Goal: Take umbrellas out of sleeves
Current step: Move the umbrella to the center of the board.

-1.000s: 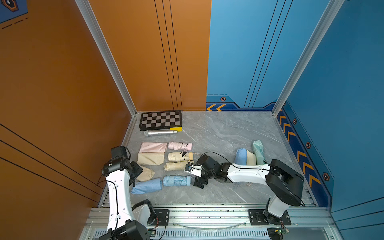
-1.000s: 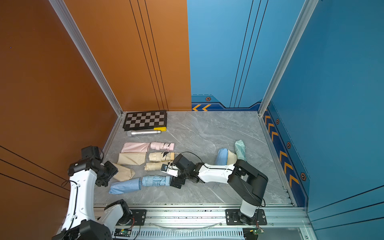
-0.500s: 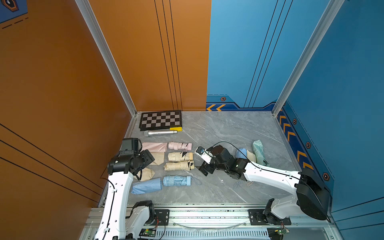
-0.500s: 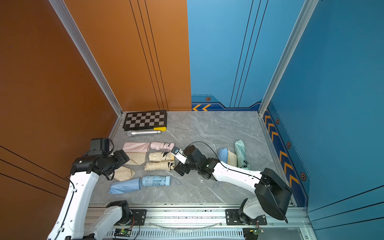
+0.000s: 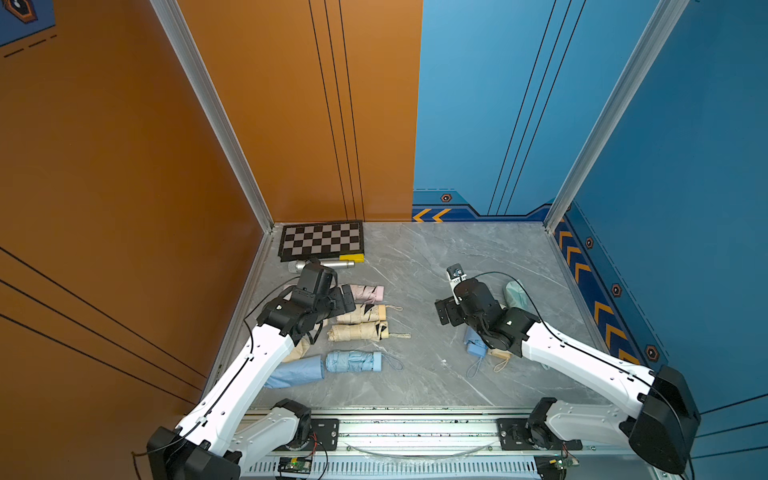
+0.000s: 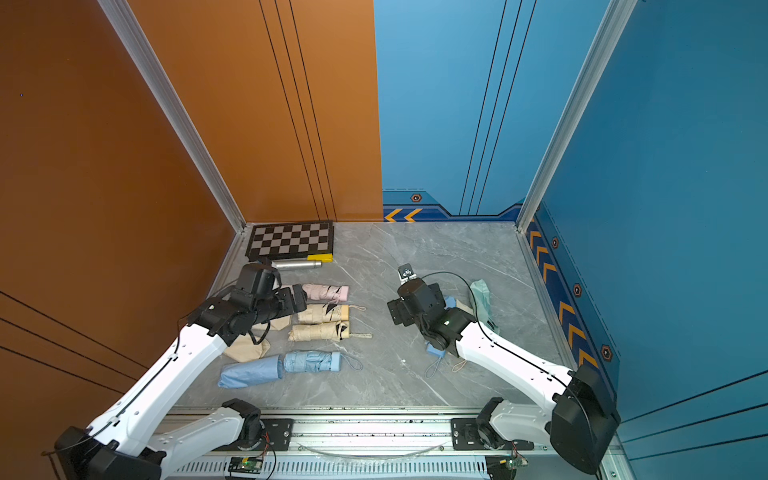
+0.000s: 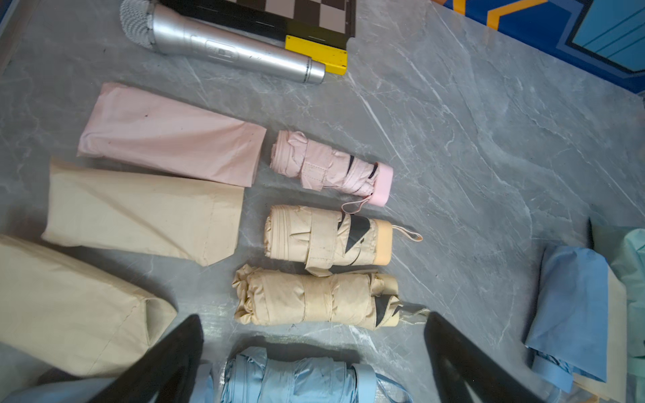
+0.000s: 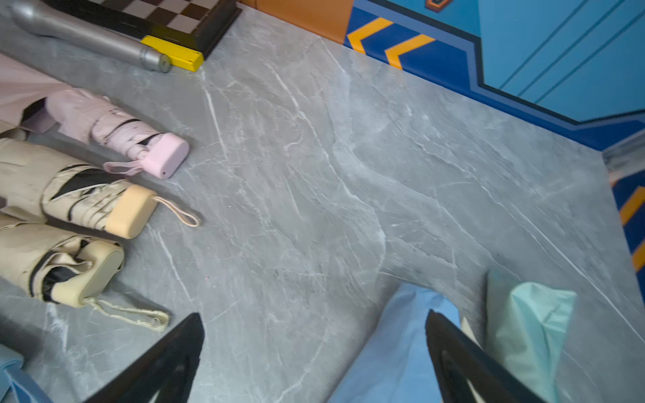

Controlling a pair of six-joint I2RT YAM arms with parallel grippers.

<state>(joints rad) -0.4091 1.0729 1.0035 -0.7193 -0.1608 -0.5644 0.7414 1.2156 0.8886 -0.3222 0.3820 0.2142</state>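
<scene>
In both top views four crinkly pleated umbrellas (image 5: 359,332) are laid in a column toward 9 o'clock on the grey marbled tabletop (image 5: 415,266), the pink umbrella (image 6: 326,292) at its 12 o'clock end, the blue umbrella (image 6: 311,360) at 6. Smooth flat sleeves (image 5: 297,372) are laid just beside them. The left gripper (image 5: 347,300) is held over these sleeves, the right gripper (image 5: 445,316) near the mint sleeve (image 5: 513,293) at 3 o'clock.

In the left wrist view the jaws are seen spread wide, nothing gripped. The pink sleeve (image 7: 171,139) and cream sleeve (image 7: 143,213) are shown flat and creased; a silver mesh-headed mic (image 7: 223,45) is laid beside the checkerboard (image 7: 296,14).

In the right wrist view the jaws are likewise spread and empty; a rounded blue sleeve (image 8: 394,349) is seen under one finger.
</scene>
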